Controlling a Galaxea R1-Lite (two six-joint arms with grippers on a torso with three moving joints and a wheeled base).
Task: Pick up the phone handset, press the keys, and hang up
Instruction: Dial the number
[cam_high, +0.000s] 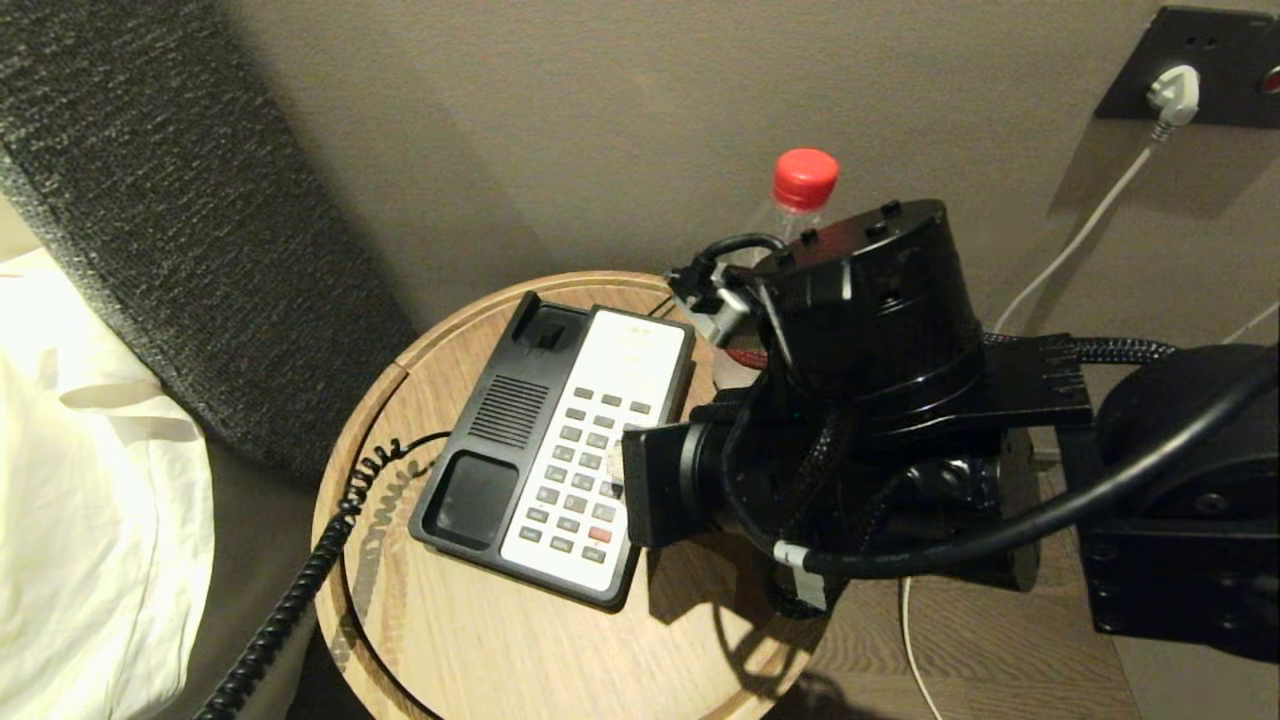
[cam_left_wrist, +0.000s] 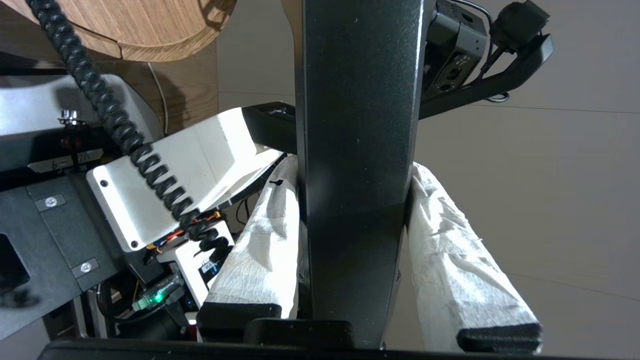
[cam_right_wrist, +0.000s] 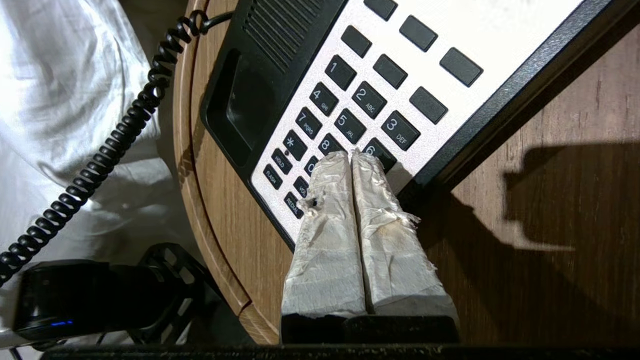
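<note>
The phone handset (cam_left_wrist: 357, 150) is a long glossy black bar, and my left gripper (cam_left_wrist: 355, 167) is shut on it, one paper-wrapped finger on each side, off the table's edge and outside the head view. Its black coiled cord (cam_high: 300, 590) runs down past the table rim. The phone base (cam_high: 560, 450) lies on the round wooden table (cam_high: 500, 640) with both cradle hollows empty. My right gripper (cam_right_wrist: 350, 155) is shut, its wrapped fingertips together over the keys (cam_right_wrist: 350, 125), at the 8 and 6 and hiding the 9. In the head view the right wrist hides those fingers.
A clear bottle with a red cap (cam_high: 800, 190) stands behind the right wrist at the table's back edge. A white plug (cam_high: 1175, 95) sits in a wall socket, its cable hanging down. White bedding (cam_high: 80, 480) and a dark headboard (cam_high: 180, 200) lie to the left.
</note>
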